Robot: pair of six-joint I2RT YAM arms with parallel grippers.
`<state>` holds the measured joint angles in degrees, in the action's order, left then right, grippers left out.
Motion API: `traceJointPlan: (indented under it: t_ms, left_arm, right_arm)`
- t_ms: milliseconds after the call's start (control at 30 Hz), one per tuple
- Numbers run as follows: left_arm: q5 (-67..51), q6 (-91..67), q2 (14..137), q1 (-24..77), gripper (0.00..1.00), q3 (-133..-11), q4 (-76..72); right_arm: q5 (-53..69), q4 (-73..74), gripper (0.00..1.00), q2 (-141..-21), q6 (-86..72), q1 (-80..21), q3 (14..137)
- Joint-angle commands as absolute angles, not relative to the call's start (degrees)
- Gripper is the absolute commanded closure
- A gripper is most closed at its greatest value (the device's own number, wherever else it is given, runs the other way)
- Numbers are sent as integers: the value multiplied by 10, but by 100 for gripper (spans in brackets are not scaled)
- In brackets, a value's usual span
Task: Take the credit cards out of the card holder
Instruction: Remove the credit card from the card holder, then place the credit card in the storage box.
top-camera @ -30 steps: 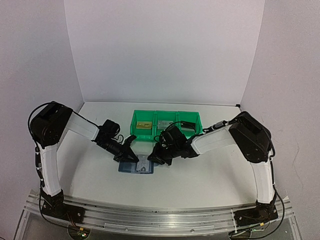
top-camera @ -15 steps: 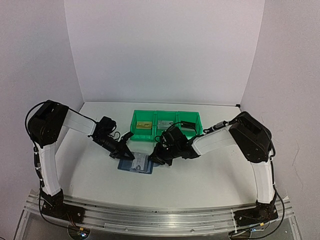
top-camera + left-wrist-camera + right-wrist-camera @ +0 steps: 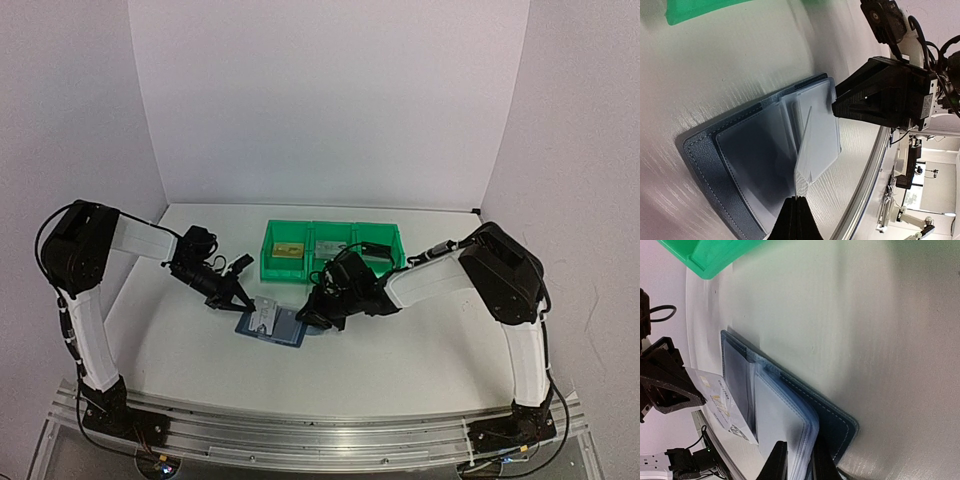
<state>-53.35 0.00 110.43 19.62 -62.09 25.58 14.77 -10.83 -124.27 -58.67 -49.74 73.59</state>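
Top external, left claw (image 3: 244, 299) pinching card (image 3: 263, 313), right claw (image 3: 312, 318) clamping card holder (image 3: 286, 331), green bins (image 3: 290, 270) behind

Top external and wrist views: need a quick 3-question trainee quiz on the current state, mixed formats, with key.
1. True or false: the left gripper is shut on a pale card.
2. The right gripper is: A) clamped on the edge of the card holder; B) holding a bin; C) open and holding nothing.
3. Fill in: in the top view, the tan-gold card lies in the ___ compartment of the green bins.
Key: 1 true; 2 A; 3 left.
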Motion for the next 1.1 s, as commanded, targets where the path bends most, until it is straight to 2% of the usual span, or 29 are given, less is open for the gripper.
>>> traceJointPlan:
  t_ms: [0,267,433,733,867,1067]
  left_arm:
    - [-542,10,1065,190,100,-619,268]
    - [-557,-13,1041,189,100,-621,250]
    - [-562,-29,1049,189,100,-598,217]
    - [-621,-26,1016,189,100,-630,240]
    - [-636,-46,998,189,100,-602,214]
    - [-653,-69,982,189,100,-591,190]
  right_arm:
    - [165,-39,82,-1231,-557,-493,751]
    - [165,-38,69,-1190,-506,-491,781]
    - [171,-41,54,-1180,-465,-491,790]
    - [218,-120,26,-1190,-426,-491,812]
    - [252,-197,24,-1207,-450,-491,797]
    - [311,-300,33,-1238,-512,-490,795]
